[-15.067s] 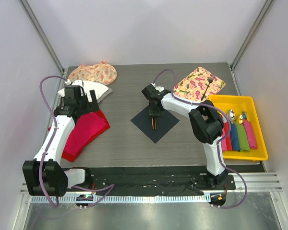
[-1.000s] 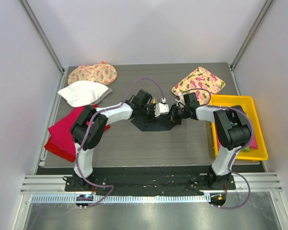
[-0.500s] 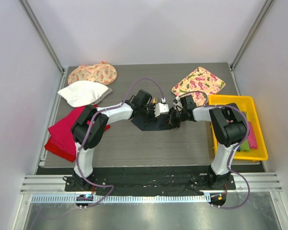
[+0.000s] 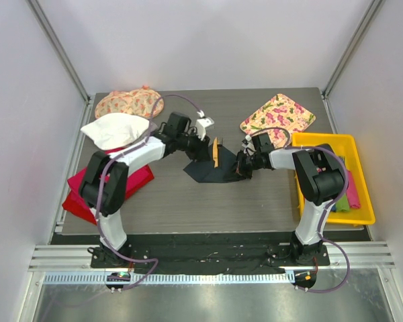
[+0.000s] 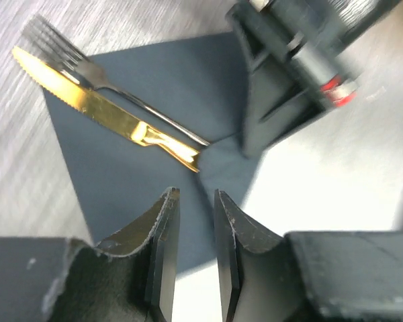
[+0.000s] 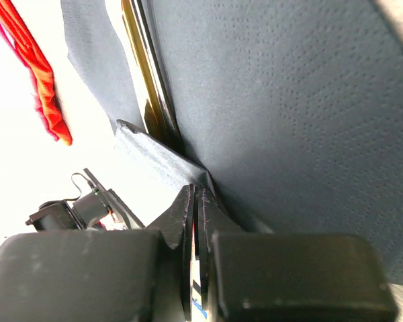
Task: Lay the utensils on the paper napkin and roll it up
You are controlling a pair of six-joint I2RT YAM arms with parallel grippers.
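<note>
The dark paper napkin (image 4: 211, 172) lies mid-table, partly folded, with its right edge lifted. A gold knife (image 5: 114, 114) and a silver fork (image 5: 101, 77), the utensils, rest side by side on the paper napkin (image 5: 141, 154); the knife (image 4: 215, 153) shows orange from above. My left gripper (image 5: 191, 201) hovers over the napkin's left part, open by a narrow gap with nothing between the fingers; in the top view the left gripper (image 4: 207, 149) sits just left of the knife. My right gripper (image 6: 198, 194) is shut on a raised fold of the napkin (image 6: 289, 100) at its right side.
A yellow tray (image 4: 363, 144) with rolled coloured napkins stands at the right edge. A floral cloth (image 4: 277, 115) lies behind the right arm. Another floral cloth (image 4: 129, 104), a white cloth (image 4: 117, 131) and a red cloth (image 4: 87, 191) lie on the left.
My left gripper has drawn back to the left, off the napkin's middle. The knife and fork now lie uncovered. The right gripper still pinches the napkin's right side.
</note>
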